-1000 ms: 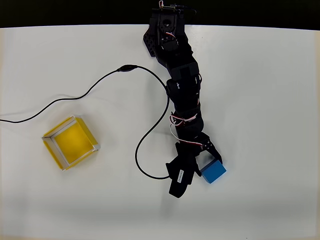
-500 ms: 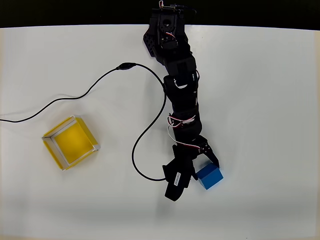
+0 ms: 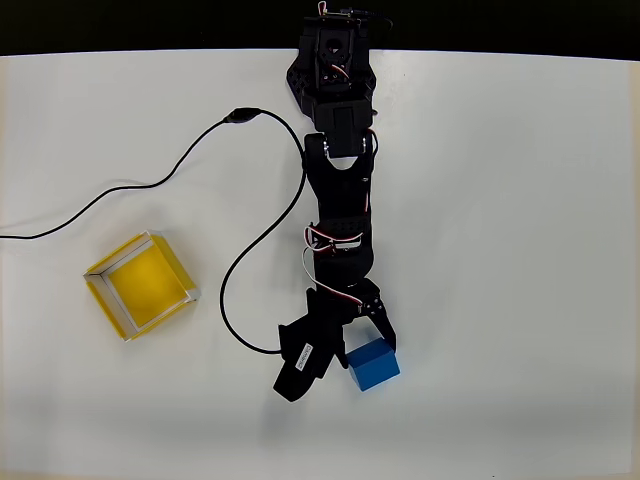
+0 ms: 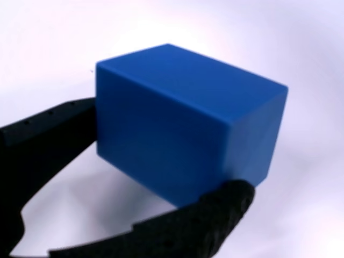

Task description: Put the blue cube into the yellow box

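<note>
The blue cube (image 3: 373, 364) is a small bright-blue block in the lower middle of the overhead view, at the tip of the black arm. My gripper (image 3: 360, 350) is shut on it. In the wrist view the blue cube (image 4: 183, 123) looms large, and my gripper (image 4: 164, 153) pinches it with one black finger (image 4: 54, 134) on its left face and the other finger (image 4: 226, 207) at its lower right corner. The yellow box (image 3: 105, 297), a shallow square tray with pale rims, stands far off to the left, with nothing visible in it.
A black cable (image 3: 228, 290) loops from the arm's wrist across the white table (image 3: 520, 200) and runs off the left edge, passing above the yellow box. The table's far edge meets a dark strip at the top, by the arm's base (image 3: 332, 60).
The arm has swung left and slightly down in the overhead view, carrying the blue cube with it. The cable loop has shifted left too. The yellow box has not moved.
</note>
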`<state>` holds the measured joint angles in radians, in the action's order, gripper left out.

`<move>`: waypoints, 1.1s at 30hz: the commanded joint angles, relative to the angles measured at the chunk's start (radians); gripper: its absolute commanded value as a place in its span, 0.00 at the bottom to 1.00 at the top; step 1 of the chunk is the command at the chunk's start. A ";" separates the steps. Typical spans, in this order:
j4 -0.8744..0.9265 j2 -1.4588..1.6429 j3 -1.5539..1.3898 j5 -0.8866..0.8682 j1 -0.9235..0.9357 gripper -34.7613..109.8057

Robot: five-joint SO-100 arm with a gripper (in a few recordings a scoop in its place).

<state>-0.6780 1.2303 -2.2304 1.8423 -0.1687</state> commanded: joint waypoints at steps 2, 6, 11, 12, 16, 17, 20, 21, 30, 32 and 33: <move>-0.014 0.236 -0.023 0.017 0.075 0.47; 0.029 0.313 -0.060 0.017 0.158 0.47; 0.097 0.413 -0.091 0.015 0.288 0.47; 0.118 0.430 -0.091 0.015 0.314 0.47; 0.160 0.489 -0.100 0.014 0.413 0.47; 0.161 0.503 -0.104 0.014 0.436 0.47; 0.163 0.549 -0.129 0.023 0.505 0.47; 0.163 0.563 -0.137 0.023 0.529 0.47; 0.167 0.618 -0.141 0.044 0.735 0.47; 0.167 0.618 -0.137 0.048 0.769 0.47; 0.167 0.618 -0.129 0.044 0.784 0.47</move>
<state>-0.5001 1.7058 -2.4053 1.8776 0.5507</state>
